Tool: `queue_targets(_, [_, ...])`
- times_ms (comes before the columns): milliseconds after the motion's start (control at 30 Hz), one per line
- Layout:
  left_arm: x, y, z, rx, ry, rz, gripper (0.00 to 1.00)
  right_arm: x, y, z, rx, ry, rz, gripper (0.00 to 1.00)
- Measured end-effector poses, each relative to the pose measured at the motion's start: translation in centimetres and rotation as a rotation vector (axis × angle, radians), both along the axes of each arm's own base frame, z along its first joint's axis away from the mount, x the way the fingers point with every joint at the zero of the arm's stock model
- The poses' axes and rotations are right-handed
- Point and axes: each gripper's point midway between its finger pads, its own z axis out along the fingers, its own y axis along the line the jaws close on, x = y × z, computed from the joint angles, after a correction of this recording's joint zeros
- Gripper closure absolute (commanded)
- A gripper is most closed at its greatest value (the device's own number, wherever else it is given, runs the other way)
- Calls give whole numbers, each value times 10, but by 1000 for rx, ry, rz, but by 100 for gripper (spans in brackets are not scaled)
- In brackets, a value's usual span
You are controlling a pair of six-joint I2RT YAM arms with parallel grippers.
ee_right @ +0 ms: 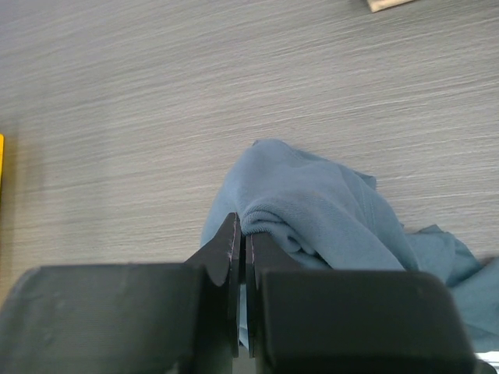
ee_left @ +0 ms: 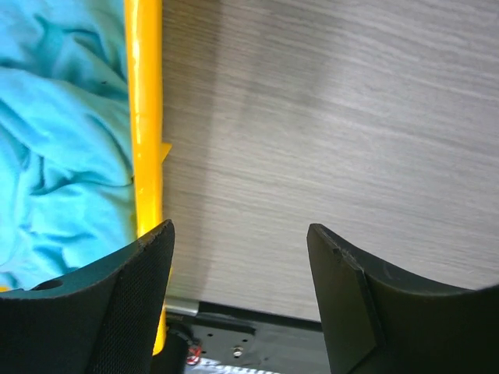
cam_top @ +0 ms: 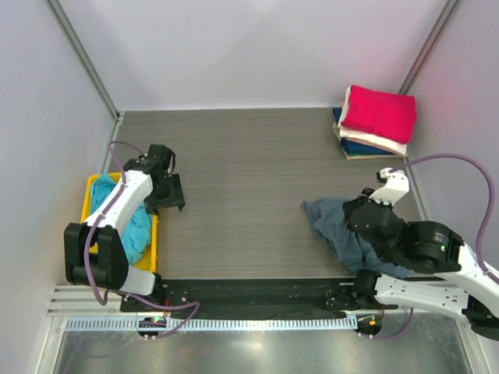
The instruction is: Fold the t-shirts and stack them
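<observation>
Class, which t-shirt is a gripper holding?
The grey-blue t-shirt, crumpled on the table: the right gripper is shut on a fold of it. The teal t-shirt lies loose in the yellow bin; the crimson-topped stack sits folded, untouched.

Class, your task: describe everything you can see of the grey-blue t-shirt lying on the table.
The grey-blue t-shirt is soft, plain cloth, unfolded and crumpled in a loose heap on the wood-grain table, at its near right, partly hidden under the right arm. The right gripper is shut on a raised fold of it, which stands up as a small peak. Sleeves and collar cannot be told apart.
</observation>
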Motion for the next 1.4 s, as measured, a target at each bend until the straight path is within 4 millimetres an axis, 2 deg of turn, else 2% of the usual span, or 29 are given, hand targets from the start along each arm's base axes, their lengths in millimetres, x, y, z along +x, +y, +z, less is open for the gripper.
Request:
queue_targets(200, [-10,12,20,56,-48,4,32,5,25,-4,-33,25,69,99])
queue_targets(300, [-11,7,52,5,-193,8,31,9,42,-6,-66,37,119,99])
queue_targets(367, [-13,1,76,-47,-317,7,32,13,61,-5,-97,49,178,99])
queue_targets(433, [-18,-3,92,-84,-404,-3,33,18,88,6,-118,51,266,99])
queue_targets(500, [-22,-4,98,-103,-455,-7,34,25,125,31,-138,43,379,99])
queue_targets(567, [-27,-8,98,-128,-478,-17,34,39,166,73,-145,-4,475,99])
queue_targets(600, [-28,-10,96,-140,-485,-23,34,48,191,108,-124,-60,519,99])
queue_targets(667, [-32,-13,93,-162,-496,-34,33,61,222,167,-63,-186,565,99])
queue_targets(700, [-33,-14,93,-166,-506,-36,33,64,229,196,-29,-255,576,99])
queue_targets(733, [-35,-14,94,-171,-519,-39,33,64,227,216,-10,-307,578,99])
queue_targets(800, [-37,-14,101,-178,-554,-42,32,59,210,237,4,-369,566,99])
queue_targets(833, [-38,-14,106,-182,-580,-43,32,55,195,234,-7,-380,550,98])
queue_targets(867, [-39,-14,111,-185,-608,-44,31,52,182,229,-11,-383,531,86])
queue_targets(900, [-39,-13,117,-186,-637,-44,30,47,160,212,-31,-370,495,65])
queue_targets(933, [-40,-12,122,-186,-661,-43,30,45,146,198,-43,-353,466,14])
queue_targets(967, [-40,-11,124,-185,-677,-41,30,43,126,176,-52,-336,410,1])
queue_targets(1100, [-42,-9,131,-181,-714,-34,30,35,63,70,-105,-202,218,0])
queue_targets(1167, [-41,-8,130,-177,-711,-27,30,28,42,15,-109,-120,135,0])
queue_targets(1233, [-41,-8,130,-178,-707,-23,30,20,28,-26,-123,-47,88,0])
queue_targets(1300, [-40,-9,129,-182,-702,-16,30,14,19,-46,-115,-4,55,1])
queue_targets(1400, [-39,-10,126,-190,-686,-10,32,14,22,-50,-83,7,36,0])
